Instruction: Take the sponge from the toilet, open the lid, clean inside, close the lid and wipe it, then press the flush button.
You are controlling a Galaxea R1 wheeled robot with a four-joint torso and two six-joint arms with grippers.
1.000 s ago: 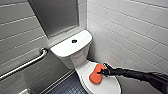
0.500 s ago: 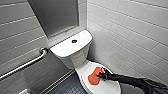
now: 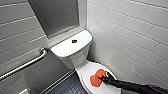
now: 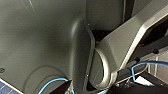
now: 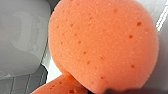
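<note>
Orange foam marks the sponge [image 3: 97,77]: find it in the head view over the mid area of the lid [image 3: 86,73], which is shut on the toilet [image 3: 75,58]. Whether it touches the lid or hangs just above it cannot be read. Your right claw [image 3: 103,79] reaches in along the tiled wall [image 3: 130,37] and looks pinched on the sponge at approx. the waist, near its edge. The right wrist view, w/ one lobe close up against the lens, agrees. Step in hand, as judged: pick-up, i.e. step 1. The lid is not yet opened, and the flush button [image 3: 74,41] on the tank top [image 3: 65,48] is untouched. Sponge orientation: broad face up toward the head camera, long axis diagonal across the lid. One lobe points toward the tank and wall, the other toward the bowl front and the dark floor [image 3: 67,87]. Next move req., as judged: confirm a firm pinch, then raise the sponge clear of the lid before any lid work. Foam compresses, so a shallow edge grip may slip; take more depth if in doubt. Lid opening calls for access to the front rim, so keep sponge and arm off that zone.
</note>
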